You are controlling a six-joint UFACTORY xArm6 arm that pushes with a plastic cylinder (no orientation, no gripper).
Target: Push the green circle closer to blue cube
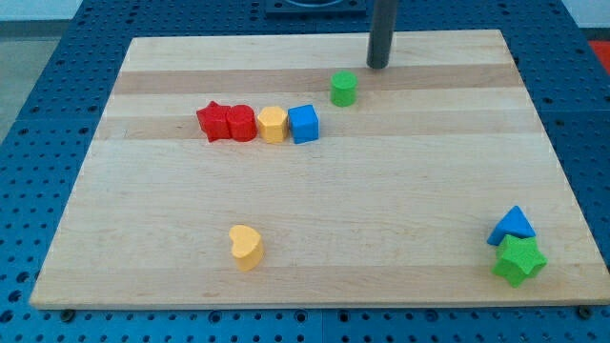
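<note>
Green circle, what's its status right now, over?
My tip up-right of green circle, apart. Circle up-right of blue cube, not touching. Nothing between them.

No legible text, label, brand, number or sign appears anywhere in this view. The wooden desk (315, 200) shows only plain grain, the coloured blocks on it have unmarked faces, and the blue perforated surface (29, 171) around the desk carries no readable marking.
</note>
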